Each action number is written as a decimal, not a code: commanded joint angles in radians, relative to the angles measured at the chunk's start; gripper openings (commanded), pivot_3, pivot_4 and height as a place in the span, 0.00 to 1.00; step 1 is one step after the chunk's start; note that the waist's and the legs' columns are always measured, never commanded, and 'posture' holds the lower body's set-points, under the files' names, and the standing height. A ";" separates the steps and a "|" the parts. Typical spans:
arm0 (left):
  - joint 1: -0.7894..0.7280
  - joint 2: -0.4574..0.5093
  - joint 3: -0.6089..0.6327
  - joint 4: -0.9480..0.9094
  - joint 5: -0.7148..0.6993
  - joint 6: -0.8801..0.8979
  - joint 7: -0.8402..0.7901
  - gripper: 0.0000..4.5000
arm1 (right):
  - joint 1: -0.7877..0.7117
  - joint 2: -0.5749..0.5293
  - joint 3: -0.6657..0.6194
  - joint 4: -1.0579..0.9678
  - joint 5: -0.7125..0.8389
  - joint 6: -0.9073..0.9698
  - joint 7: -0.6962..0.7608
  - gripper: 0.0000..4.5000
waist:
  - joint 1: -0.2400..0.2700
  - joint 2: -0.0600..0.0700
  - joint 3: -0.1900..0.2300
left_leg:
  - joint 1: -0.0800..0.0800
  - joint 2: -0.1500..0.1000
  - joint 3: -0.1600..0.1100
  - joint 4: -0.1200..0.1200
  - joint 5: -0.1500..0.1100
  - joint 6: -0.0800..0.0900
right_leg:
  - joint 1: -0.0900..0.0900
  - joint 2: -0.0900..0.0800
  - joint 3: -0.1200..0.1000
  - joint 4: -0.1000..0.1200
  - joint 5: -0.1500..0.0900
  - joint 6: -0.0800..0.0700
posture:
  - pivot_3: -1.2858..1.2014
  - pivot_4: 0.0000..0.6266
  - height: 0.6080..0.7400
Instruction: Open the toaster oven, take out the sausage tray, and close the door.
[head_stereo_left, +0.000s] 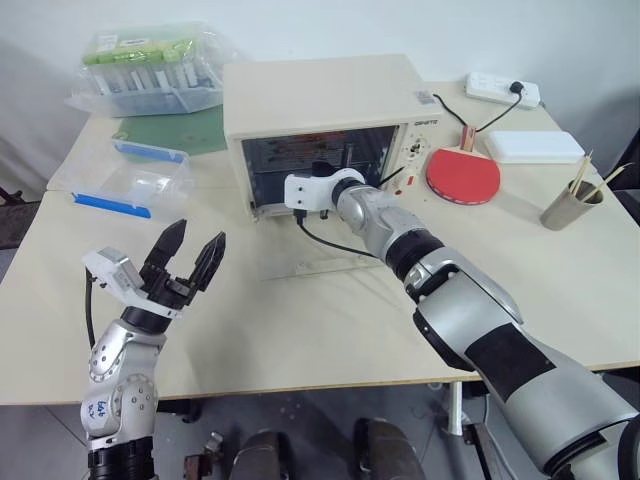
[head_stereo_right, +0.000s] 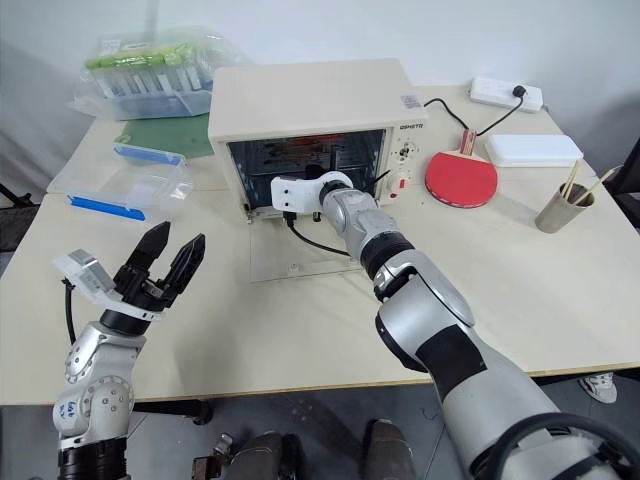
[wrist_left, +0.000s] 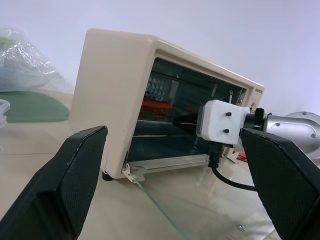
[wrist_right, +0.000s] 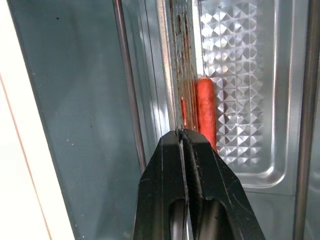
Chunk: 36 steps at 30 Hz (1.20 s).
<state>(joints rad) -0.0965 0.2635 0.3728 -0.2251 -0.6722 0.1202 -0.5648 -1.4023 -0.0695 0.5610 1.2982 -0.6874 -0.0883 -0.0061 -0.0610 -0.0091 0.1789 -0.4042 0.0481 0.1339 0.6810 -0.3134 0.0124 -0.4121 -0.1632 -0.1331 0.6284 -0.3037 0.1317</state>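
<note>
The cream toaster oven stands at the back of the table. Its glass door is folded down flat onto the tabletop in front of it. My right gripper reaches into the oven cavity and is shut on the rim of the silvery sausage tray. The red sausage lies on the tray just past the fingertips. My left gripper hangs open above the table, well to the left of the oven and apart from it, with nothing between its fingers.
A clear blue-edged plastic box, a box of tubes and a green mat sit left of the oven. A red paddle, a power strip, a white box and a cup of sticks sit to its right.
</note>
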 joint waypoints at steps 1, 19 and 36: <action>-0.007 0.016 0.001 -0.015 0.004 -0.019 -0.002 1.00 | -0.038 -0.009 -0.007 -0.046 0.000 -0.009 -0.016 0.02 | 0.000 0.000 0.000 | 0.000 0.000 0.000 0.000 0.000 0.000 | 0.000 0.000 0.000 0.000 0.000 0.000 | 0.52 0.24 1.00; -0.050 0.027 -0.011 0.032 0.019 -0.019 -0.002 1.00 | 0.200 -0.119 -0.003 -0.583 -0.047 0.109 0.169 0.02 | 0.002 0.000 0.000 | 0.000 0.000 0.000 -0.001 0.000 0.000 | 0.000 0.000 0.000 0.000 0.000 0.000 | 0.52 0.24 1.00; -0.033 0.028 -0.006 0.019 0.018 -0.023 0.009 1.00 | 0.127 -0.103 -0.011 -0.415 -0.037 0.127 0.163 0.68 | 0.001 0.000 0.000 | 0.000 0.000 0.000 -0.001 0.000 0.000 | 0.000 0.000 0.000 -0.001 0.000 0.000 | 0.52 0.24 1.00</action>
<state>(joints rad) -0.1381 0.2832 0.3561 -0.1786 -0.6587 0.1187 -0.5590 -1.2389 -0.1789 0.5630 0.8722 -0.7254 0.0580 0.1892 -0.0597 -0.0092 0.1789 -0.4041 0.0481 0.1341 0.6802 -0.3135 0.0124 -0.4124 -0.1632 -0.1332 0.6279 -0.3037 0.1318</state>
